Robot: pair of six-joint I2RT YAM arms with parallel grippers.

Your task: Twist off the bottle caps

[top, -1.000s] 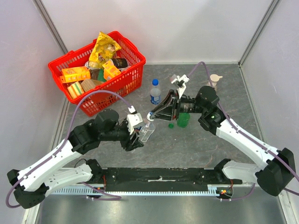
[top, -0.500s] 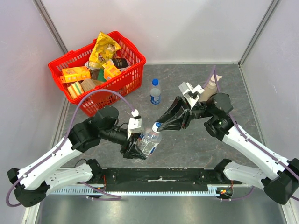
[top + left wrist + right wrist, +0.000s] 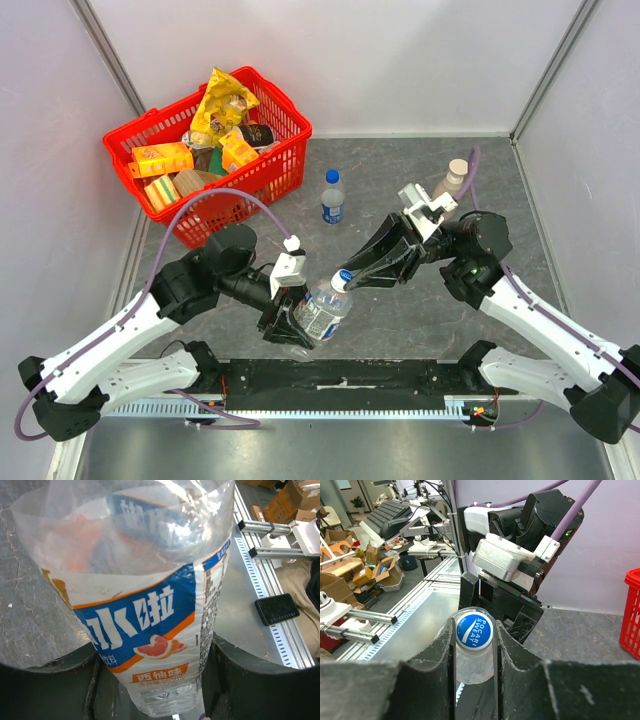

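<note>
Grey mottled desk (image 3: 400, 320) runs between plain white walls, with a red basket (image 3: 262, 180) of snack packs at the far left. My left gripper (image 3: 298, 318) is clamped round the body of a clear bottle (image 3: 150, 605), which is tilted with its neck toward my right arm. From the left wrist I see its crumpled wall and a blue and orange label with a grapefruit slice. The bottle's end nearest that camera is cut off by the frame, and its other end is flanked by my dark fingers. The bottle is held clear of the desk.

My right gripper (image 3: 350, 277) is closed on that bottle's blue cap (image 3: 474, 629), a finger pressed to each side. The cap's printed top shows, and between the fingers its pale side and the clear neck below, but I cannot make out whether it sits tight on the thread.

Well apart, farther back on the desk, a blue-labelled bottle (image 3: 333, 203) stands upright with a second blue cap (image 3: 333, 177) on it. A beige pump bottle (image 3: 452, 180) stands behind my right wrist, its lower part hidden by the arm.
</note>
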